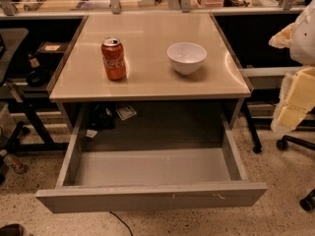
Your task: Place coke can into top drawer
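The coke can (113, 59) stands upright on the left part of the beige tabletop, red with white script and a silver top. The top drawer (152, 167) is pulled fully out below the tabletop, with a plain grey inside and a few small items at its back left. Its long front panel (151, 196) faces me. My gripper (294, 90) is at the right edge of the view, cream-yellow and close to the camera. It is right of the tabletop, far from the can and holding nothing I can see.
A white bowl (187, 57) sits on the tabletop (147, 82) to the right of the can. Cluttered shelves run along the back. Office chair wheels (282, 144) stand on the speckled floor at right, and a dark table frame (29, 117) at left.
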`<state>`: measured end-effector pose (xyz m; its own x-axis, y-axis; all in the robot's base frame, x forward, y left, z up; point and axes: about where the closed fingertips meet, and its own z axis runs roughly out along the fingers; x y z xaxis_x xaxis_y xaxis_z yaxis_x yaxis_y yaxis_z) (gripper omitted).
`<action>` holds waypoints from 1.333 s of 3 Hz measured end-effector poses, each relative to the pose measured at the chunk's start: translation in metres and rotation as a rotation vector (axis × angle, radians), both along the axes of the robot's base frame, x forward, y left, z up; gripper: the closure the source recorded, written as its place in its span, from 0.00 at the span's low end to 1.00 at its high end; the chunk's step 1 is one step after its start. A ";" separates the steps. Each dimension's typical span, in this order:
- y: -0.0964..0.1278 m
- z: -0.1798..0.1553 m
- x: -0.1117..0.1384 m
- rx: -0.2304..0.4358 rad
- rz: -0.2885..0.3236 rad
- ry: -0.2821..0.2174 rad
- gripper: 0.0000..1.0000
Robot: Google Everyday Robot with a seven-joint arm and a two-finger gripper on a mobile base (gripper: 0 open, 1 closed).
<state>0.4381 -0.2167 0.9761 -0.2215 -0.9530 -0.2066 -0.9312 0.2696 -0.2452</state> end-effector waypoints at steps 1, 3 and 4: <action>0.000 0.000 0.000 0.000 0.000 0.000 0.00; 0.036 0.002 0.028 0.074 0.027 -0.039 0.00; 0.069 -0.003 0.048 0.132 0.077 -0.036 0.00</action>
